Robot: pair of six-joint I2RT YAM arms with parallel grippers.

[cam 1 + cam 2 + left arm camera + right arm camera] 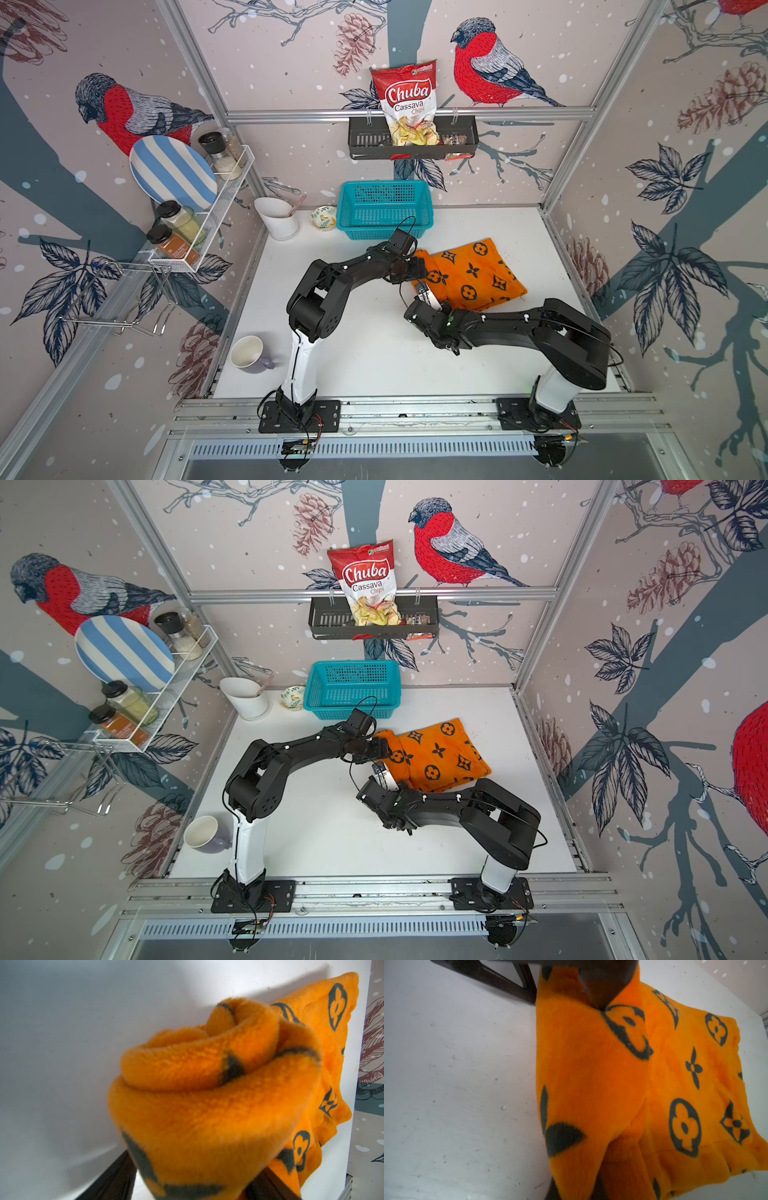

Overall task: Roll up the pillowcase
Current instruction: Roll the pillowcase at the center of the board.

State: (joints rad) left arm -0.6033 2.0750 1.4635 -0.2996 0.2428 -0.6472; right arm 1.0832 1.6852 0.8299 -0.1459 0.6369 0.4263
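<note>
Two black articulated arms, the left arm (332, 282) and right arm (536, 328), rise from white lower links on black bolted base plates (299, 415); thin black cables loop along both, small white screws dotting their joints.

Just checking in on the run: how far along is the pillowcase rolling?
Partly done: the pillowcase has a coil at its left edge. Both pincers, left and right, are at that roll. The flat half toward the right wall is left to roll.
</note>
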